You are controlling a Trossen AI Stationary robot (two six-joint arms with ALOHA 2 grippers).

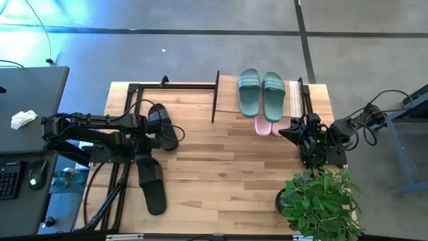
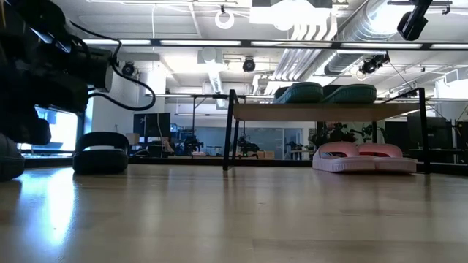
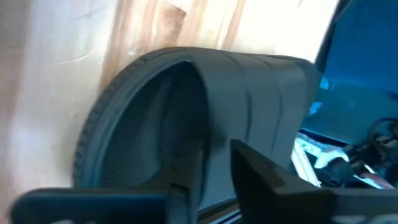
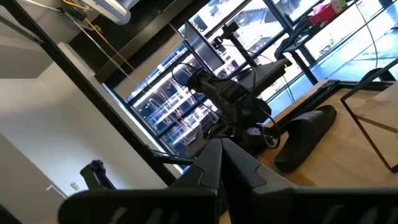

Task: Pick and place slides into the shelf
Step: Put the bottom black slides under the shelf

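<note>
Two black slides [image 1: 155,157] are partly hidden under the left gripper [image 1: 155,127], whose grip cannot be told; the right gripper [image 1: 289,130] is closed, empty.

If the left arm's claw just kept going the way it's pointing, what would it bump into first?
Most likely the black slide right ahead: in the left wrist view its strap fills the space just past the left gripper. Whether they already touch is unclear.

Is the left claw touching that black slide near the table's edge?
Cannot tell. In the high view the left claw overlaps the black slip-on slide; its wrist view shows the fingers close against the strap, no clear contact.
</note>
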